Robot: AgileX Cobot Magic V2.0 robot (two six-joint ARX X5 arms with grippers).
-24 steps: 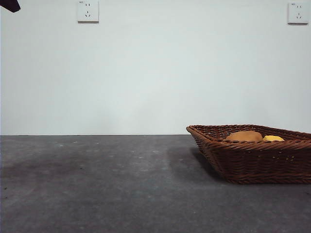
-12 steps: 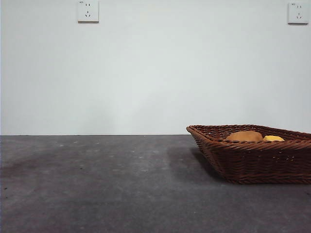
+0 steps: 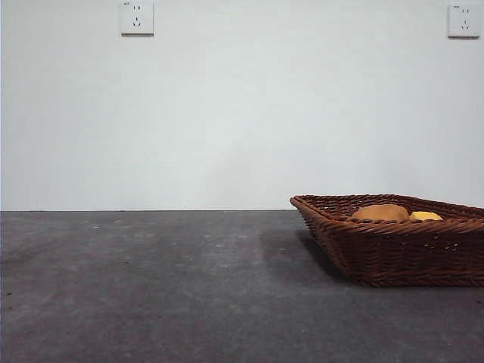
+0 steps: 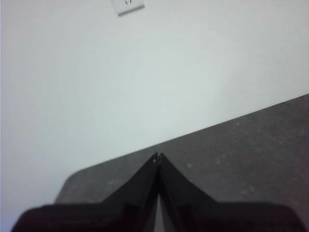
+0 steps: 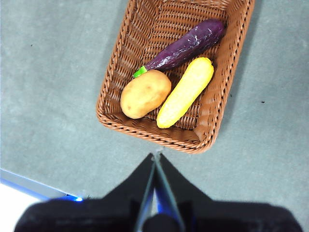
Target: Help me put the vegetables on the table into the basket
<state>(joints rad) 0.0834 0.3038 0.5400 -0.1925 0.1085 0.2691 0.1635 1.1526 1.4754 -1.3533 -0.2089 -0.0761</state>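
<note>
We are seeing the dark grey, speckled table [image 3: 151, 287] carrying one thing directly: the brown wicker basket [image 3: 393, 249], which is sitting flat toward the right side in the front view and casting a soft shadow leftward onto the surface.

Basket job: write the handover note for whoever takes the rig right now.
Left gripper: jaws shut, empty, raised and facing the wall, away from the work.
Right gripper: jaws shut, empty, high above the table, looking down on the basket.
Vegetables: the potato, corn and eggplant all lie inside the basket, side by side. In the front view only the potato and corn show above the rim.
Done: all three vegetables are in the basket; none shows on the table in any view.
Left: nothing to pick up that I can see; just park the arms.
</note>
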